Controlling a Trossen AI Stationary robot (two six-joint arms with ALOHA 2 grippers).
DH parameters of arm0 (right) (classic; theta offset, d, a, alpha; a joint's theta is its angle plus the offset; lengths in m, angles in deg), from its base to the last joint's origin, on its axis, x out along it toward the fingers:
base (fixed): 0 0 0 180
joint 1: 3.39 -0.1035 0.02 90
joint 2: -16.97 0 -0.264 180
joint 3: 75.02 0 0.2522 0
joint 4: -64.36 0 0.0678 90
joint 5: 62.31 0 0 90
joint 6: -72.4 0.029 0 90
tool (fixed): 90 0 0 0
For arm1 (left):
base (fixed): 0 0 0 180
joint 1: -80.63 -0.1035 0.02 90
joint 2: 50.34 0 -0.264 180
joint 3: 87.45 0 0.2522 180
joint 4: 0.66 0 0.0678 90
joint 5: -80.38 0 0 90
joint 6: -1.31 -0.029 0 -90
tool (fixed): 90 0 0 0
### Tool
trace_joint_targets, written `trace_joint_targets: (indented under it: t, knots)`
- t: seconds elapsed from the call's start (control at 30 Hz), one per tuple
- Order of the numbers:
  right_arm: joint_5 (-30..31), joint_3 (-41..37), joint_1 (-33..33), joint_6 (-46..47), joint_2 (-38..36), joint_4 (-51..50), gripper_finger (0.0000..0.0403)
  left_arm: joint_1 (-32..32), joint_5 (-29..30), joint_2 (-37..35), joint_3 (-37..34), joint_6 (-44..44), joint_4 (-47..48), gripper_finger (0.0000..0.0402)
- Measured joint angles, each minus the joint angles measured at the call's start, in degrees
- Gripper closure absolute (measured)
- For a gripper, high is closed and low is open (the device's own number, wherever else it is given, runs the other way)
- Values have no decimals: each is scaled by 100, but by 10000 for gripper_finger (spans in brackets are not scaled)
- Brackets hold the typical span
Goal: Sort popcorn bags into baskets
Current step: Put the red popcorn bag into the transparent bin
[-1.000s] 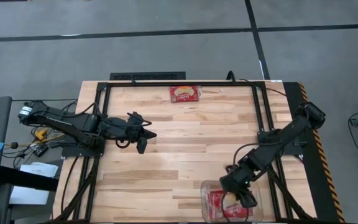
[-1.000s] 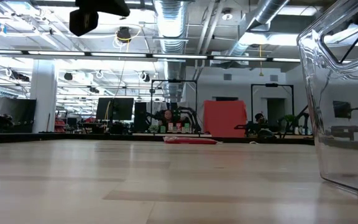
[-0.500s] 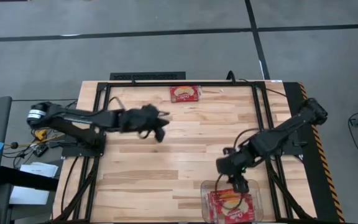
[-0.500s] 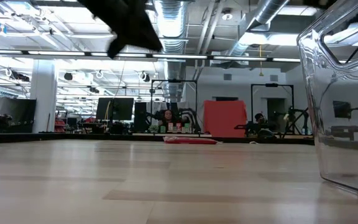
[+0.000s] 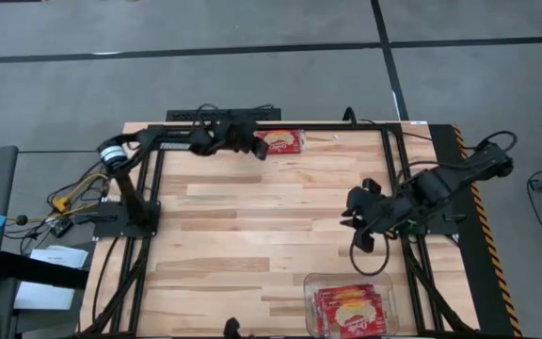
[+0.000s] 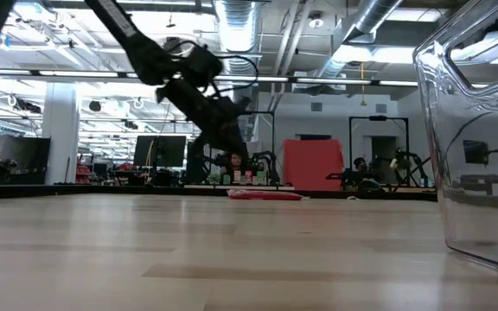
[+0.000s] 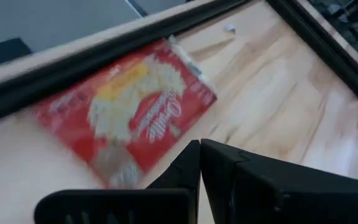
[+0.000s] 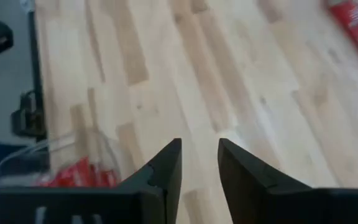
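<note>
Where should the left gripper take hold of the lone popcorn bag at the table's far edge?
Probably from above, across its short width: the popcorn bag lies flat, its far side close to the black frame rail. The left gripper, fingers together, sits beside it.

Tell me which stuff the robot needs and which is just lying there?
Needed:
- bag by the left gripper
- bags in the basket
- right gripper, empty

Lying about:
- papers and cables beside the table
</note>
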Motion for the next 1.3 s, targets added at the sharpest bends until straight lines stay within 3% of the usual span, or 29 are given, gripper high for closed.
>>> trace_joint_targets:
  t: [0.17, 0.3, 0.57, 0.87, 0.97, 1.17, 1.3]
  knots:
    - [367, -2, 30, 144, -50, -87, 292, -58, 827, 582, 937, -454, 1377, 401]
    - [540, -2, 36, 168, -11, -108, 295, -65, 811, 956, 1613, -1004, 2016, 401]
    - [647, -11, 77, 171, 80, -112, 296, -93, 598, 1719, 2299, -1026, 3084, 401]
    - [648, -7, 53, 279, 68, -103, 295, 188, 477, 1895, 2337, -942, 4344, 401]
    - [671, -7, 75, 375, 68, -100, 295, 442, 192, 1865, 2181, -967, 4785, 402]
    - [943, -7, 326, 864, 68, -95, 292, 1348, 228, 1766, 1638, -517, 4298, 401]
    - [901, -68, 574, 1112, 92, -83, 255, 1972, 264, 1740, 1474, 37, 3864, 401]
